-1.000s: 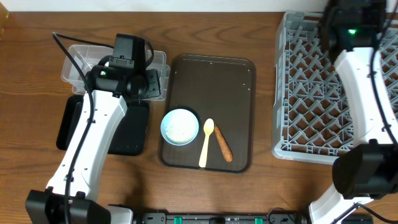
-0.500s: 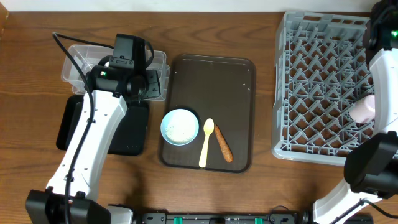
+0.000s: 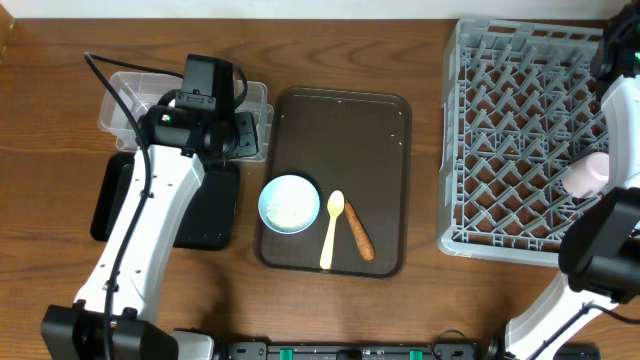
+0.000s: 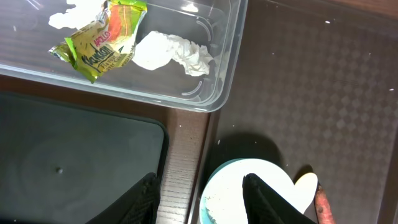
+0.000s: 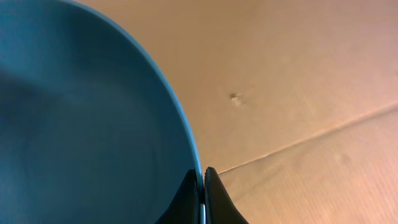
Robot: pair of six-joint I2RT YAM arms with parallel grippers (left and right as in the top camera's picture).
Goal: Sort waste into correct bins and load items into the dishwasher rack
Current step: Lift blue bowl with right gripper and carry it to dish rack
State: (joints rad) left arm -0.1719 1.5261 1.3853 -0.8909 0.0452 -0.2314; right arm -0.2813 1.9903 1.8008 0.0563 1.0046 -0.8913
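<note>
Blue plate (image 5: 81, 124) — rim pinched in the closed right claw (image 5: 202, 190), apparently off the right edge of the grey rack (image 3: 510, 130), unseen from overhead. It should be stood on edge between pegs, clear of the pink cup (image 3: 585, 175). The left claw (image 4: 202, 202) is open and empty near the clear tub (image 4: 217, 102).

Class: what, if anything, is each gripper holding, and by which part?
The right gripper pinches the blue plate by its rim. The left gripper is open and holds nothing.
</note>
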